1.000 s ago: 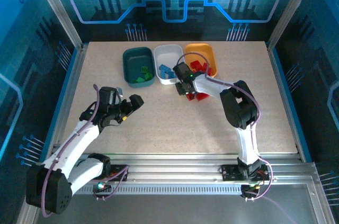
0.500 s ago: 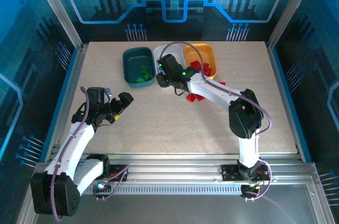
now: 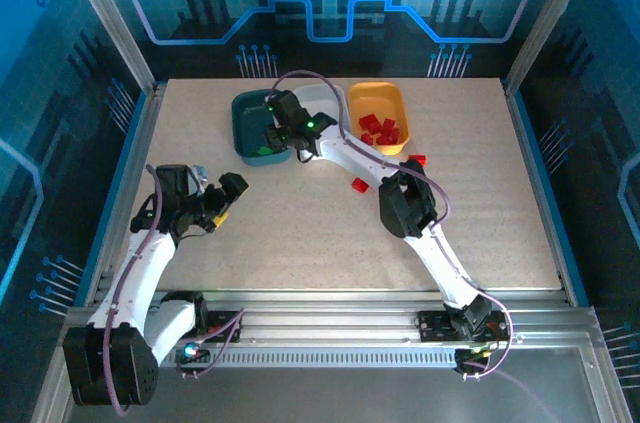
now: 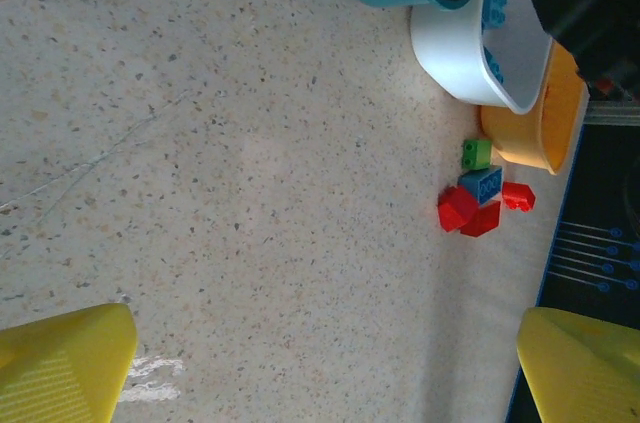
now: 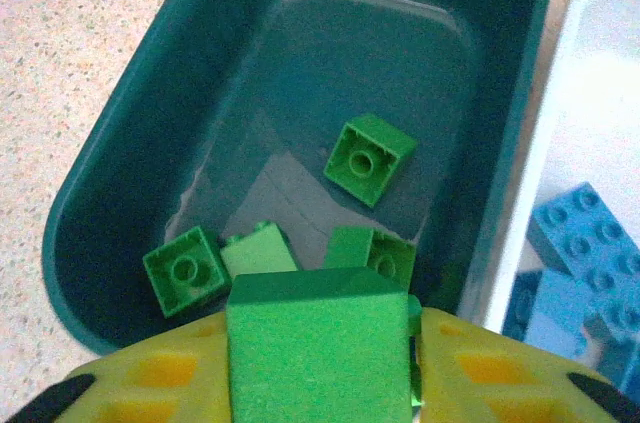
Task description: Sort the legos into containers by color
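**Top view.**
- Trays, three, in one row at the far side of the tabletop: teal tray, white tray, orange tray.
- Right hand: placed over the teal tray.
- Left hand: placed above bare tabletop, well apart from the trays.
- Red bricks in the orange tray: several, too small to be counted.

**Left wrist view.**
- The left hand is seen with its fingers spread wide, and nothing is held.
- Loose bricks, five, lie clustered just beside the orange tray: one green, one blue, three red.

**Right wrist view.**
- One green brick is clamped between the yellow fingers of the right hand, above the near end of the teal tray.
- Green bricks lying inside that tray: four.
- Blue bricks in the white tray: at least two; the rest are cut off by the edge.

**Step in hand, as judged.**
- The green brick is being delivered to the teal tray.
- The fingers need to be parted while inside the tray wall.
- Five loose bricks are left to be sorted.
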`<action>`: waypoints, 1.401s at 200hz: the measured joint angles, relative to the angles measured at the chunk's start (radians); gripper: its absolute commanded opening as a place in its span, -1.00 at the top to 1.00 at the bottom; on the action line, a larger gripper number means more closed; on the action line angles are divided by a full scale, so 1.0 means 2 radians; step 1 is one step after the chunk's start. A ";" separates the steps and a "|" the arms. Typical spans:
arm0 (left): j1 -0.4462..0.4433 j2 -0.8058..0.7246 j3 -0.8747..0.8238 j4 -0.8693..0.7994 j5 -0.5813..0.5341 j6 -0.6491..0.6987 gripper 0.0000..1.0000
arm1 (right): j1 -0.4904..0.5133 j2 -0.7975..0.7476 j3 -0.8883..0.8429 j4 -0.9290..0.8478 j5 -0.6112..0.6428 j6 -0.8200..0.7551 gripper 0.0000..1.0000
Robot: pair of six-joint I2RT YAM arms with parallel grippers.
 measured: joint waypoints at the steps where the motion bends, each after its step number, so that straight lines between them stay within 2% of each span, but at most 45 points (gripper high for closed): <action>1: 0.000 0.000 0.000 0.000 0.001 0.000 -0.98 | 0.000 0.003 0.004 -0.002 0.000 -0.002 -0.31; 30: 0.000 0.000 -0.002 0.001 0.012 -0.001 -0.98 | 0.001 0.028 0.056 -0.031 0.000 -0.013 -0.45; 64: 0.000 0.000 -0.004 0.010 0.022 -0.003 -0.98 | 0.005 -0.008 0.022 -0.035 0.018 -0.018 -0.43; 91: 0.000 0.000 -0.023 0.033 0.032 -0.013 -0.98 | 0.006 -0.104 -0.089 -0.044 0.069 0.021 -0.43; 115: -0.011 -0.003 -0.060 0.071 0.035 -0.038 -0.98 | 0.000 -0.235 -0.262 -0.031 0.114 0.088 -0.46; 133: -0.048 -0.001 -0.084 0.098 0.026 -0.056 -0.98 | -0.010 -0.312 -0.376 -0.031 0.140 0.134 -0.52; 149: -0.093 0.015 -0.093 0.122 0.017 -0.067 -0.98 | -0.024 -0.343 -0.446 -0.036 0.150 0.166 -0.57; 167: -0.132 0.049 -0.094 0.155 0.012 -0.080 -0.98 | -0.051 -0.352 -0.505 -0.038 0.148 0.197 -0.58; 190: -0.155 0.075 -0.095 0.185 0.003 -0.091 -0.98 | -0.089 -0.352 -0.556 -0.039 0.143 0.224 -0.60; 280: -0.162 0.071 -0.095 0.210 -0.012 -0.098 -0.98 | -0.133 -0.328 -0.566 0.024 0.094 0.254 -0.59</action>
